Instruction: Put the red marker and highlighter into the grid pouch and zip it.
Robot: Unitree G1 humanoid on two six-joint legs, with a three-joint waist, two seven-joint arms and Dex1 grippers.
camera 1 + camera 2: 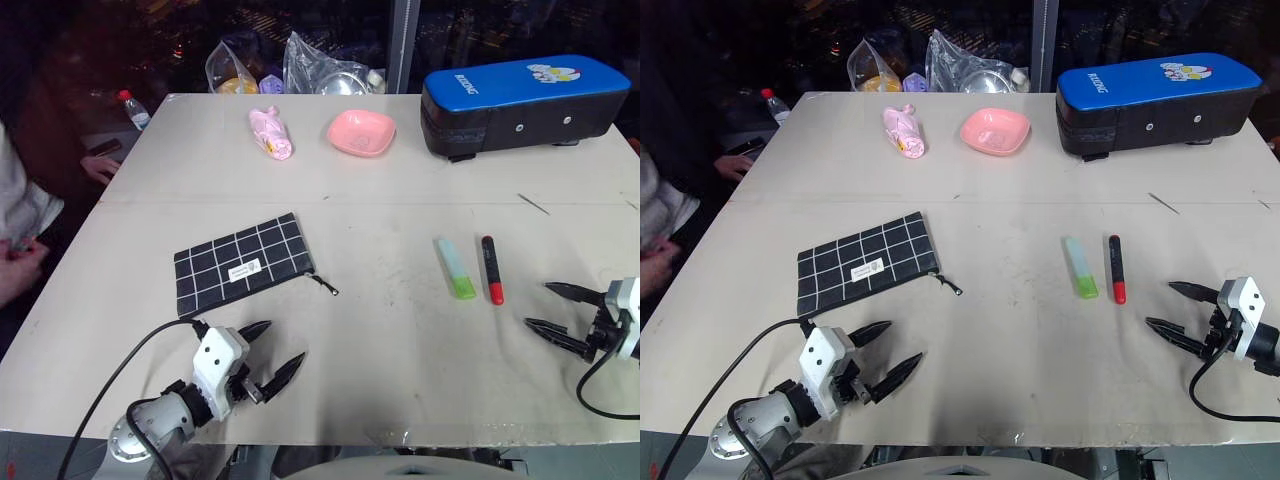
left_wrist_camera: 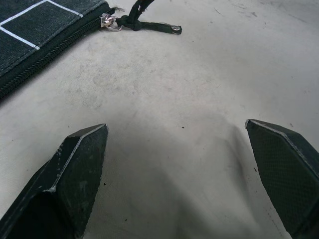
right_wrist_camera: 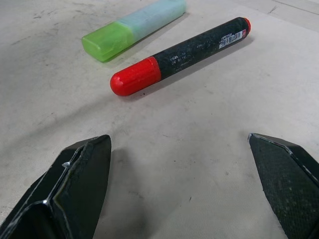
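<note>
The marker [image 1: 491, 269] lies beside the highlighter [image 1: 456, 268] on the bench [image 1: 400, 330], long axes pointing away, nearer the spread, empty right gripper [image 1: 553, 310]; the left gripper [image 1: 268, 352], also spread, sits by the closed pouch [image 1: 242, 264].

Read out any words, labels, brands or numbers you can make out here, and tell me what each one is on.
Blue-topped case: white lettering and a small cartoon print on the lid, too blurred to read.
Grid pouch: small white label with print, too small to read.
Red marker: white sticker with a barcode and fine print along the black barrel, not legible.
Highlighter: no text visible.
</note>
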